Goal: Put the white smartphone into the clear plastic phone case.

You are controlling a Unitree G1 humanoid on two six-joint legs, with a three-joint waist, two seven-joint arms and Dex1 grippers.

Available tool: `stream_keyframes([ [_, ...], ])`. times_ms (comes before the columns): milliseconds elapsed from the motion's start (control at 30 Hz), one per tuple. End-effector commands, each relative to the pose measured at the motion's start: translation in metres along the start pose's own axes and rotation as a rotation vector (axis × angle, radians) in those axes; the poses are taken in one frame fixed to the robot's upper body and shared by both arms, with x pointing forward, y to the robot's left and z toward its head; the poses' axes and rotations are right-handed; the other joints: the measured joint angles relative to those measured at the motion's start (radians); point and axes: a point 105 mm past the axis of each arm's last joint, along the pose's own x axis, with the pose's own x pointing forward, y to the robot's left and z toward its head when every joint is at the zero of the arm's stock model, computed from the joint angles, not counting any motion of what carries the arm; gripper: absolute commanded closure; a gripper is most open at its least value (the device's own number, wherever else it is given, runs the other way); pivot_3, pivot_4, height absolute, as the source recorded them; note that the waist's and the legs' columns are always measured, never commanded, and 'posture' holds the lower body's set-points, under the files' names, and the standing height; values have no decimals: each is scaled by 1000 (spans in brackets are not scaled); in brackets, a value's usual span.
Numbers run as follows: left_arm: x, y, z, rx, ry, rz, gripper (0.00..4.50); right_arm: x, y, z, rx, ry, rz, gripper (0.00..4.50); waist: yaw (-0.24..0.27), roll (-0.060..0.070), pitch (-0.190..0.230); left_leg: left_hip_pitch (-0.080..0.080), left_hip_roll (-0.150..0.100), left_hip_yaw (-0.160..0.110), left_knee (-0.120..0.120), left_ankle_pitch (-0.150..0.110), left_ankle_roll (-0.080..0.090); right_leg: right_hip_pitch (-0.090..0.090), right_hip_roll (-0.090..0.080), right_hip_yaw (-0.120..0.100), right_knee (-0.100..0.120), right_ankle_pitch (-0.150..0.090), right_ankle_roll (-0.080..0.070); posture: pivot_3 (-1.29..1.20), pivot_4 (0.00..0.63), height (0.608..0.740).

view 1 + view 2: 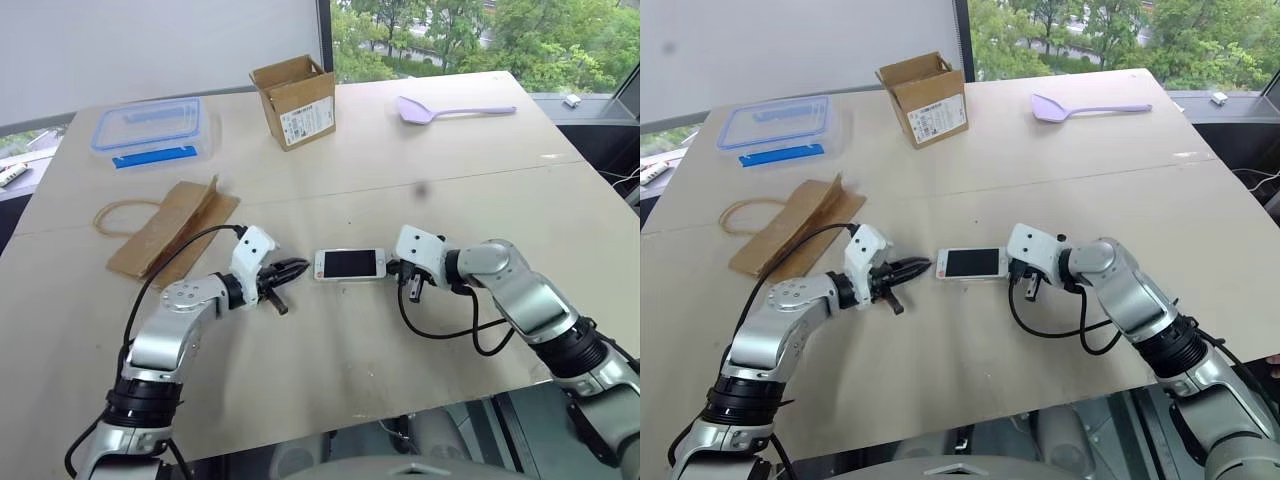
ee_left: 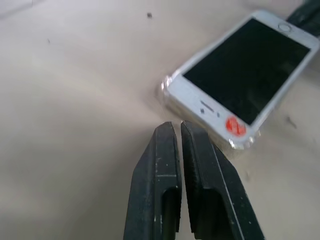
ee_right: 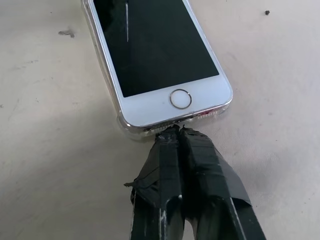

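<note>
White smartphone (image 1: 349, 263) lies screen-up mid-counter (image 1: 420, 140), apparently seated in clear plastic phone case (image 2: 242, 144) (rim faint). Right pincer (image 3: 176, 129), clenched, touching its three o'clock end; left pincer (image 2: 177, 126), clenched empty, near nine o'clock.

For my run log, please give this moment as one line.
white smartphone: flat on table, inside clear plastic phone case | right gripper: shut, tips at home-button end | left gripper: shut, near other end
</note>
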Motion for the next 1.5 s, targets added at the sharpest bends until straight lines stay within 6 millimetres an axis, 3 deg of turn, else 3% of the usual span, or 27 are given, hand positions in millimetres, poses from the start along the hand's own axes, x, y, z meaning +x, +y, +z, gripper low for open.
stream_keyframes([
  [33, 5, 1, -3, 15, 11, 8, 4299, -1, -3, 15, -52, -45, -2, 4500, 1, 0, 0, 0, 0, 0, 0, 0, 0, 0, 0, 0, 0, 0, 0, 0, 150, 740],
  [567, 6, -7, -32, 1, 1, -54, 4299, 17, 12, 34, -124, -113, 88, 4500, -7, 0, -1, 5, 1, 3, 0, 0, 0, 4, 1, 1, 1, 0, 0, 0, 150, 740],
  [733, -7, 12, -39, -12, -5, 18, 4299, 11, 3, 25, -110, -93, 54, 4500, -13, 0, -1, 6, 1, 2, 0, 0, 0, 5, 1, 1, 1, 0, 0, 0, 150, 740],
  [800, -14, 21, -30, -29, -64, 26, 4299, 2, -5, 18, -87, -85, 19, 4500, -15, 0, -1, 6, 1, 1, 0, 0, 0, 5, 1, 1, 1, 0, 0, 0, 150, 740],
  [967, -19, 15, -6, -60, -180, -83, 4299, -16, -12, 10, -35, -111, -16, 4500, -18, 0, -1, 4, 1, 0, 0, 0, 0, 4, 1, 1, 1, 0, 0, 0, 150, 740],
  [1167, 1, -13, 10, -53, -204, -210, 4299, -30, -17, 14, 33, -171, -64, 4500, -10, 0, 0, 3, 0, 0, 0, 0, 0, 3, 0, 1, 0, 0, 0, 0, 150, 740],
  [1333, 8, -18, 21, -57, -214, -235, 4299, -33, -13, 22, 46, -212, -58, 4500, 0, 0, 0, 3, 0, 0, 0, 0, 0, 3, 0, 1, 0, 0, 0, 0, 150, 740],
  [1500, 18, -25, 20, -15, -159, -262, 4299, -29, -8, 27, 48, -231, -45, 4500, 1, 0, 0, 3, 0, 1, 0, 0, 0, 3, 0, 1, 0, 0, 0, 0, 150, 740],
])
